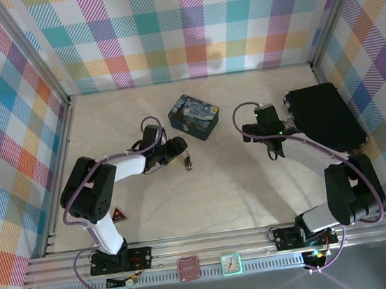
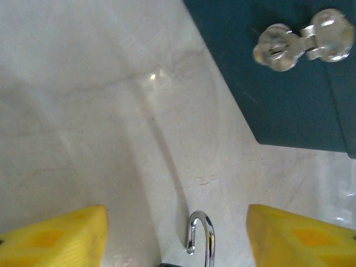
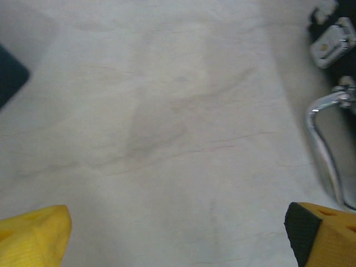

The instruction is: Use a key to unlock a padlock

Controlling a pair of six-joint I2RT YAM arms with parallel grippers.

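Mia: What is far on the left of the pale, stone-look table (image 1: pixel 241 195)?

Ben: A small red triangle piece (image 1: pixel 119 213). It lies flat, close by the left arm.

Mia: And the left gripper (image 1: pixel 179 148)?

Ben: It is low over the table and points to the right. Its jaws are wide apart and hold nothing. From the left wrist camera, its two yellow fingers (image 2: pixel 55 239) sit at the two sides. The shiny silver loop (image 2: pixel 201 236) of the tiny dark metal padlock (image 1: pixel 189 162) stands in the gap. The loop touches neither finger.

Mia: So where is the padlock?

Ben: It lies on the table, just beside the left gripper's tips, on the side nearer the arm bases.

Mia: What is behind it?

Ben: The blue tin box painted with a starry night (image 1: pixel 194 117). It is near the padlock, a bit further back. A silver clasp (image 2: pixel 303 41) shows on its side.

Mia: Now the right side.

Ben: The right gripper (image 1: pixel 274 150) hangs over bare table, well apart from the padlock. Its jaws are spread wide too, with nothing between them.

Mia: And last?

Ben: A flat black case (image 1: pixel 323 118) lies just to the right of that gripper. Its curved silver handle (image 3: pixel 325 144) shows from the right wrist camera.
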